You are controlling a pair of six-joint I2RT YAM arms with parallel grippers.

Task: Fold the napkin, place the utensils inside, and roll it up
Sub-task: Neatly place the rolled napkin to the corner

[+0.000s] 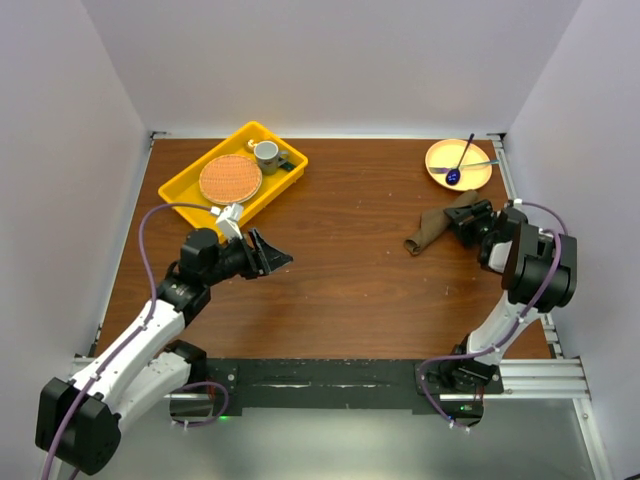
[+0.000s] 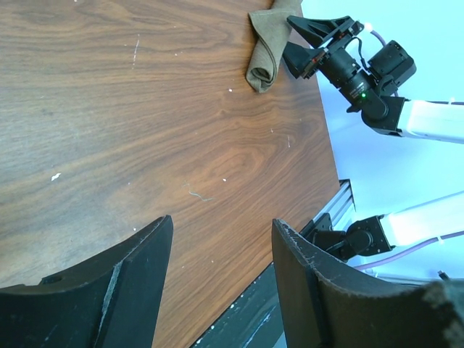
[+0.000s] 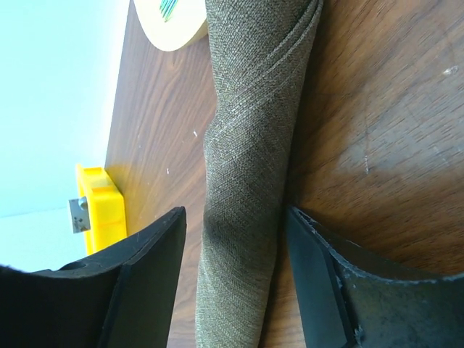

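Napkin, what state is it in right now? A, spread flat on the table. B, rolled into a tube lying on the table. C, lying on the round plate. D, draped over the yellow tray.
B: the napkin lies as a rolled tube on the wooden table, and the right wrist view shows its wrapped layers between the parted fingers of the right gripper.

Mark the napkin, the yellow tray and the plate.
napkin (image 1: pixel 434 229): top view, middle of the roll.
yellow tray (image 1: pixel 181 190): top view, bare floor by left corner.
plate (image 1: pixel 437 158): top view, bare left side.
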